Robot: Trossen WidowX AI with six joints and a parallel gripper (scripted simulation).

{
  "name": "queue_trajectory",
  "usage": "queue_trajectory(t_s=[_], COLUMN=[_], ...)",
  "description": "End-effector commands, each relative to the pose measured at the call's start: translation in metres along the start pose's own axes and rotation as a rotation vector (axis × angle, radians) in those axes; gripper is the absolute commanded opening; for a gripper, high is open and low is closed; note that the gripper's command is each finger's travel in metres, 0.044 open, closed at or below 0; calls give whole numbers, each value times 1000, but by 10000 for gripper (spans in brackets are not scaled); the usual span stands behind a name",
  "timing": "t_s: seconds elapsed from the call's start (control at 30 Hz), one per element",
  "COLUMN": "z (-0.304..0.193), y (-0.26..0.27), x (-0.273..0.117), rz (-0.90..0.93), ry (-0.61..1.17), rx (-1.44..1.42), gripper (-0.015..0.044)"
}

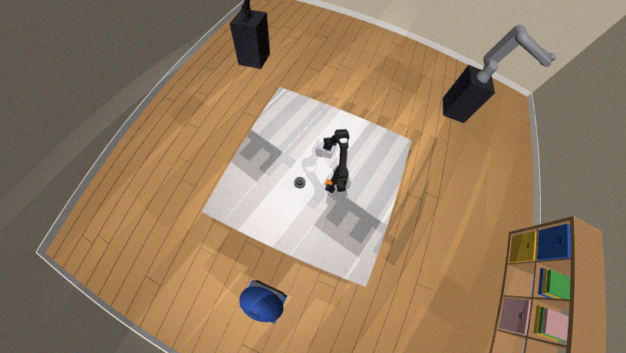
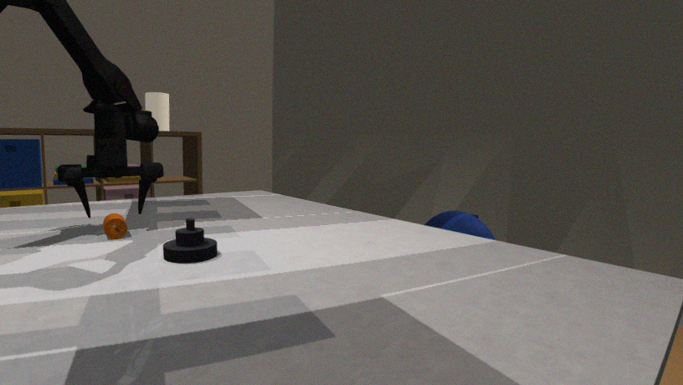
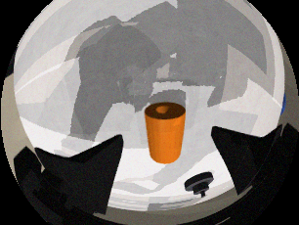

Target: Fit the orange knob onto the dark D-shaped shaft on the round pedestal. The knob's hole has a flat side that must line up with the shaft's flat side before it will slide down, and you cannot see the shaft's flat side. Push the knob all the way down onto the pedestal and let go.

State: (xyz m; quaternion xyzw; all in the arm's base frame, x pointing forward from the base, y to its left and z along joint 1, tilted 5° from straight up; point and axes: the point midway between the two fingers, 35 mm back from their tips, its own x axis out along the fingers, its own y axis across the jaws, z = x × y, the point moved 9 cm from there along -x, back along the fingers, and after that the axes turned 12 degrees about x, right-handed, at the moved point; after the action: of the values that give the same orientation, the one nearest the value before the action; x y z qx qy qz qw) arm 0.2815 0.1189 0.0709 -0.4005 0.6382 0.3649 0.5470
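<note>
The orange knob (image 1: 328, 182) (image 2: 114, 223) (image 3: 166, 139) lies on its side on the table. Its holed end faces away from the exterior view and toward the upper part of the wrist view. My gripper (image 2: 115, 215) (image 3: 169, 136) points down, open and empty. In the exterior view its fingertips are a little above the table, one to either side of the knob's position. In the wrist view the knob shows between the fingers. The round dark pedestal (image 1: 299, 182) (image 2: 189, 251) (image 3: 196, 185) stands upright apart from the knob, its bare thin shaft (image 2: 190, 223) on top. The shaft's flat side cannot be seen.
The light table (image 1: 262, 215) (image 2: 478, 315) carries the arm (image 1: 343, 155) (image 2: 71, 43) and shadows. Beyond it are a blue chair (image 1: 261, 303) (image 2: 456, 224), a shelf (image 1: 587, 272) (image 2: 191, 157) and two dark stands (image 1: 249, 41) (image 1: 466, 96) with arms.
</note>
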Motion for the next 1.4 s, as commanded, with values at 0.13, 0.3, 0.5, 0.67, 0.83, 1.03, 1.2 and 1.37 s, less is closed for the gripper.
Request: queue_trajectory(t_s=[0.13,0.3,0.5,0.67,0.83,1.03,1.2,1.37], z=[1,2,3,3,3,3,3,2], y=[2,2,3,3,3,3,3,3], x=[14,22,28,28,28,28,28,27], rz=[4,4,4,4,4,4,4,5], ry=[7,7,7,7,7,7,7,3], rx=[1,0,0,0,0,0,0,0], gripper=[440,440,414,282,240,227,193,181])
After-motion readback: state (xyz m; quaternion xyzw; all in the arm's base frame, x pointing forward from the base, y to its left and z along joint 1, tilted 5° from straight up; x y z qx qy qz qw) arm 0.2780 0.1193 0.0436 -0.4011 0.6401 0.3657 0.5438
